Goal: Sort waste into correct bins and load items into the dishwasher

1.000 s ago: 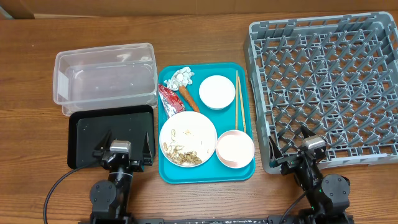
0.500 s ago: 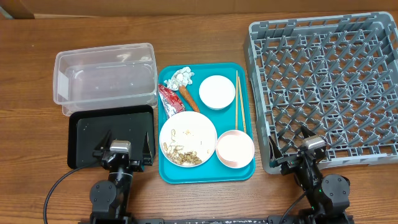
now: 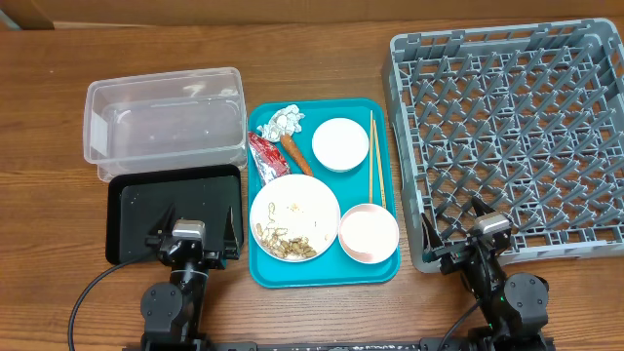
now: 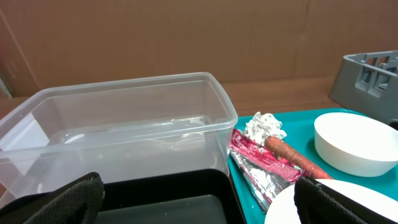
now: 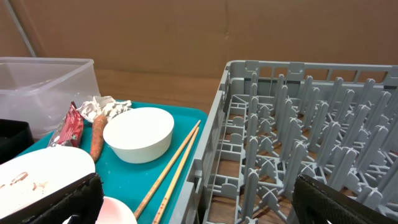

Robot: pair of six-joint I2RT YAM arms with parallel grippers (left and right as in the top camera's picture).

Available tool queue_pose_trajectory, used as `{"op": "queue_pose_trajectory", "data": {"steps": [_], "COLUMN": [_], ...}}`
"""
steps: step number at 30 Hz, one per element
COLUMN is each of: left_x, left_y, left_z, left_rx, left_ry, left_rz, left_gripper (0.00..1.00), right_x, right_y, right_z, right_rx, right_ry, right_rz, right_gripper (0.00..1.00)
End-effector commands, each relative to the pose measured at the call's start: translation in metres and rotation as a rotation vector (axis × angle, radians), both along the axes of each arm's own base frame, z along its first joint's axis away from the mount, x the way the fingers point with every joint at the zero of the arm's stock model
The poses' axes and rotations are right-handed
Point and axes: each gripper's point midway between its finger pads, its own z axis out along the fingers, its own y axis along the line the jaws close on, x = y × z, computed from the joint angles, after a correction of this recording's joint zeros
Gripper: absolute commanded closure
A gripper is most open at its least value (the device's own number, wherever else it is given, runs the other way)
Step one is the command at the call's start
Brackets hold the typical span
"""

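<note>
Two grippers are waiting wide open and holding nothing. The left gripper (image 3: 192, 232) is hanging over the black tray (image 3: 136, 210). The right gripper (image 3: 475, 229) is sitting at the grey rack's (image 3: 517, 127) lower left corner. The red packet (image 3: 263, 156), carrot piece (image 3: 298, 156) and wrapper (image 3: 286, 122) are lying up and right of the left fingers (image 4: 62, 200), so the left arm is looking nearer. The carrot piece is pointing from upper left to lower right. The plate (image 3: 294, 210) and white bowl (image 3: 339, 144) are crowding close beside them.
</note>
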Motion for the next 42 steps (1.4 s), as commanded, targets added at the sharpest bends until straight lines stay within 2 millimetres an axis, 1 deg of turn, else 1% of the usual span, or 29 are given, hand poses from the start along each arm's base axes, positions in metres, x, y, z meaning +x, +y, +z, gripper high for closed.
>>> {"op": "queue_pose_trajectory", "data": {"steps": [1, 6, 11, 13, 16, 18, 20, 22, 24, 28, 29, 31, 33, 35, 38, 42], "left_x": [0.000, 0.000, -0.001, -0.002, -0.006, -0.011, -0.016, -0.020, -0.026, -0.034, -0.035, -0.034, -0.029, -0.022, -0.011, 0.003], "left_y": [0.000, 0.000, -0.013, -0.021, -0.036, -0.049, -0.055, -0.055, -0.056, -0.055, -0.055, -0.056, -0.058, -0.065, -0.079, -0.089], "left_z": [0.000, 0.000, 0.006, 0.012, 0.022, 0.036, 0.055, 0.072, 0.090, 0.129, 0.140, 0.156, 0.169, 0.178, 0.186, 0.187], "left_rx": [-0.019, -0.019, -0.063, -0.081, -0.124, -0.173, -0.216, -0.249, -0.247, -0.189, -0.178, -0.184, -0.192, -0.173, -0.171, -0.230], "left_ry": [-0.005, -0.005, -0.022, -0.045, -0.074, -0.116, -0.157, -0.181, -0.199, -0.208, -0.196, -0.140, -0.053, 0.045, 0.209, 0.438], "left_rz": [-0.003, -0.003, -0.076, -0.122, -0.211, -0.292, -0.336, -0.343, -0.353, -0.349, -0.348, -0.343, -0.346, -0.385, -0.464, -0.501], "left_gripper": [0.00, 0.00, 0.00, 0.00, 0.00, 0.00, 0.00, 0.00, 0.00, 0.00, 0.00, 0.00, 0.00, 0.00, 0.00, 0.00], "right_x": [0.000, 0.000, -0.001, -0.003, -0.010, -0.012, -0.015, -0.018, -0.022, -0.026, -0.025, -0.023, -0.017, -0.009, 0.002, 0.014], "right_y": [0.000, 0.000, 0.002, 0.010, 0.028, 0.030, 0.029, 0.029, 0.028, 0.023, 0.022, 0.022, 0.023, 0.024, 0.026, 0.029], "right_z": [0.001, 0.003, 0.004, 0.011, 0.030, 0.047, 0.061, 0.075, 0.091, 0.119, 0.124, 0.131, 0.137, 0.139, 0.139, 0.141], "right_rx": [0.000, 0.001, 0.009, 0.021, 0.053, 0.155, 0.214, 0.249, 0.263, 0.256, 0.254, 0.249, 0.242, 0.231, 0.215, 0.192], "right_ry": [-0.011, -0.016, -0.020, -0.048, -0.114, -0.141, -0.150, -0.160, -0.177, -0.170, -0.146, -0.082, 0.007, 0.111, 0.257, 0.424], "right_rz": [-0.002, -0.002, 0.013, 0.059, 0.170, 0.182, 0.182, 0.185, 0.187, 0.161, 0.150, 0.141, 0.131, 0.118, 0.101, 0.090], "right_gripper": [0.00, 0.00, 0.00, 0.00, 0.00, 0.00, 0.00, 0.00, 0.00, 0.00, 0.00, 0.00, 0.00, 0.00, 0.00, 0.00]}}
